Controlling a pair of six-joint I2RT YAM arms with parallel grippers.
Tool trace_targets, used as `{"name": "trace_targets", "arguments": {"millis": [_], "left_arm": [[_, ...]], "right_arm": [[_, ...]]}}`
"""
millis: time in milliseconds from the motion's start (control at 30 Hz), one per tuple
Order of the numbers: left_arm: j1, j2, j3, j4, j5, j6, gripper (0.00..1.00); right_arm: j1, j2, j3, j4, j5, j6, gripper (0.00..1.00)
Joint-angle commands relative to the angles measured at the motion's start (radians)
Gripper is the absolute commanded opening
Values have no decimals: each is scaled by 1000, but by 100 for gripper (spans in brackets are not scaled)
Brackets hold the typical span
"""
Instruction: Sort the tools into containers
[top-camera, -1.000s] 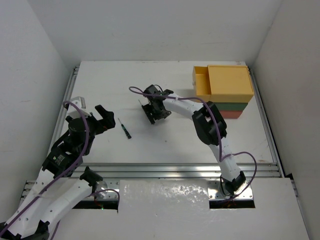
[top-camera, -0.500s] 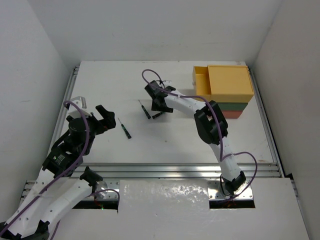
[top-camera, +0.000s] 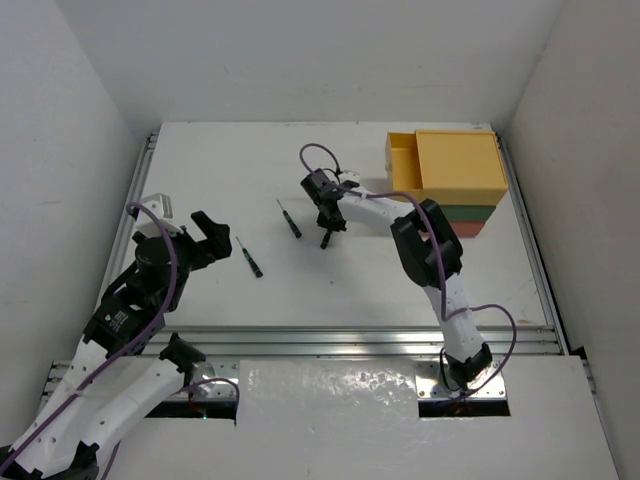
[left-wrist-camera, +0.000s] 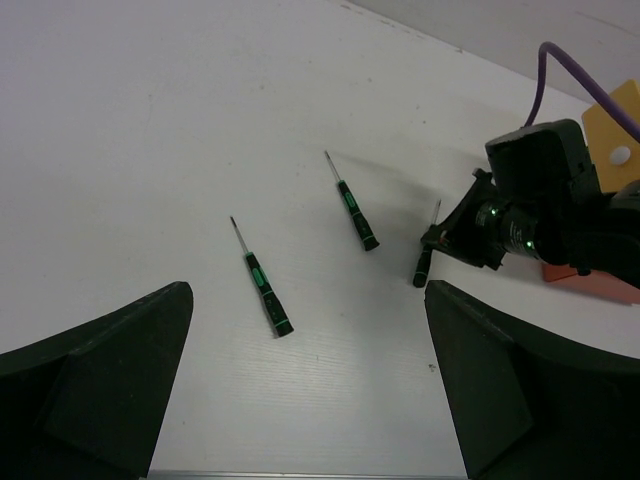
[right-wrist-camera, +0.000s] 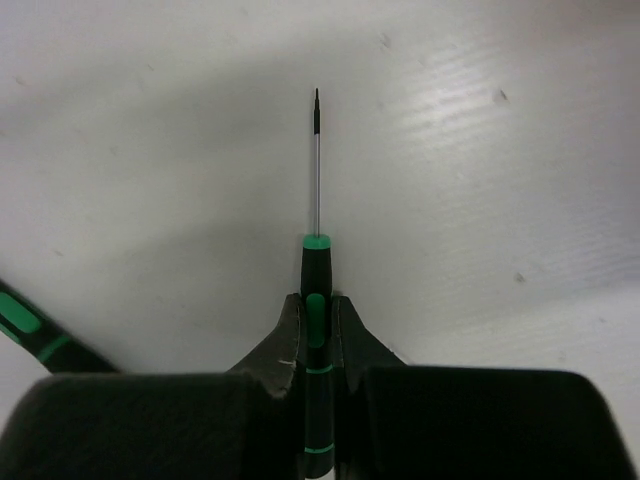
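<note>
Your stacked containers (top-camera: 460, 172) at the table's (top-camera: 230, 160) far right, your left gripper (top-camera: 214, 238) jaws spread wide, your right gripper (right-wrist-camera: 316, 315) pinched tight on one screwdriver (right-wrist-camera: 316, 262) mid-table, two more screwdrivers (left-wrist-camera: 262, 287) (left-wrist-camera: 355, 208) lying between your grippers

light: bright, even, from above | shadows: faint, soft on white surface (top-camera: 330, 290) | focus: sharp mid-frame, blurred dark foreground in wrist views

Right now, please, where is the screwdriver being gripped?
In the top view, the gripped screwdriver is mid-table in the right gripper, left of the yellow box.
</note>
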Motion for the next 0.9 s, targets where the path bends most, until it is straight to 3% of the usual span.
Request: {"name": "trace_targets", "arguments": {"millis": [0,100,167,233,333,367,533,867], "left_arm": [[-12,-6,9,43,10,15,100],[-12,-3,9,43,10,15,100],[-12,-3,7,41,6,14,100],[-13,-1,7,40,3,12,100],[-13,0,7,40,1,11,100],[-13,0,7,40,0,12,100],[-13,12,9,41,6,15,100],[-13,49,9,46,23,21,100]], "right_arm": [[2,-86,-102,13,-26,-28,0],[20,-217,-172,151,-101,-258,0],[22,-336,-200,295,-307,-496,0],[20,-433,-189,276,-430,-652,0],[16,-489,-67,94,-409,-784,0],[11,-483,50,-44,-326,-797,0],[-104,-397,381,-360,-140,-819,1],[-267,-452,283,-266,-57,-880,2]]}}
